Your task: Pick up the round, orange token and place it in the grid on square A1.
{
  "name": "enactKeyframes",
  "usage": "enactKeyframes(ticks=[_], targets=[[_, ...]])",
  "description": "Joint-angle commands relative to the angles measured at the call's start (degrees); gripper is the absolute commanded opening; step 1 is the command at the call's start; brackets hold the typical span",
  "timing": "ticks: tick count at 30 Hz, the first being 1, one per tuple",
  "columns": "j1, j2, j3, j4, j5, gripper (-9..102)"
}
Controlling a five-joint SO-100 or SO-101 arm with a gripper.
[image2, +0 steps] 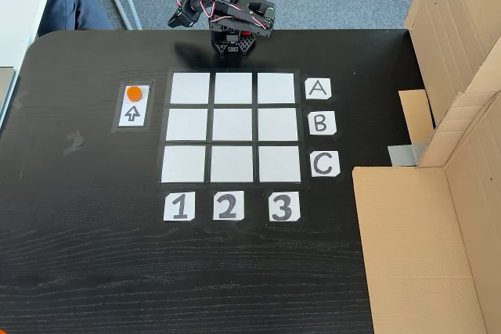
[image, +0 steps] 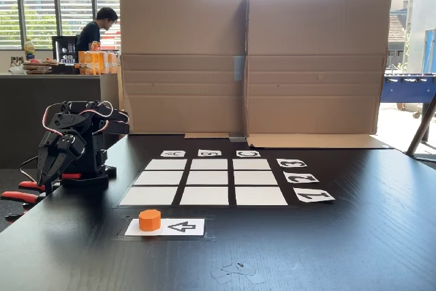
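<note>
The orange token (image: 150, 219) (image2: 135, 92) is sitting flat on the blank end of a white arrow card (image: 182, 227) (image2: 133, 112), just beside the black arrow, and nothing is touching it. That card is lying on the black table (image: 354, 250) (image2: 86, 256) just outside the grid (image: 207, 178) (image2: 232, 126), on the side nearest the column marked 1 in the overhead-style fixed view. Square A1 (image2: 190, 87) (image: 260, 195) is lying bare, a plain white cell at the corner where the A card (image2: 317, 88) and the 1 card (image2: 179, 206) (image: 313, 195) line up; in the low fixed view it is showing as the near left cell. The black arm (image: 75, 142) (image2: 231, 17) is sitting folded at the table's edge, beside the A row and well apart from the token. Its gripper (image: 49, 172) (image2: 178, 17) is hanging downward, off past the table's edge, holding nothing; the fingers are closed. A tall cardboard screen (image: 252, 59) (image2: 462, 115) is standing along the side of the table by the letter cards. A person (image: 95, 28) is standing at a counter in the background.
</note>
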Motion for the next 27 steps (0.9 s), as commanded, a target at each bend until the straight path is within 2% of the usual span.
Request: enactKeyframes(ticks=[1,16,21,27], targets=[[3.25,-13.62,-7.82,-3.6,-1.76,8],[3.34,-18.11,-11.78,-2.81,-1.76,10],[2.9,-25.75,-18.98,-1.41,-1.85,10],[2.46,-36.3,-30.32,5.01,-1.93,14]])
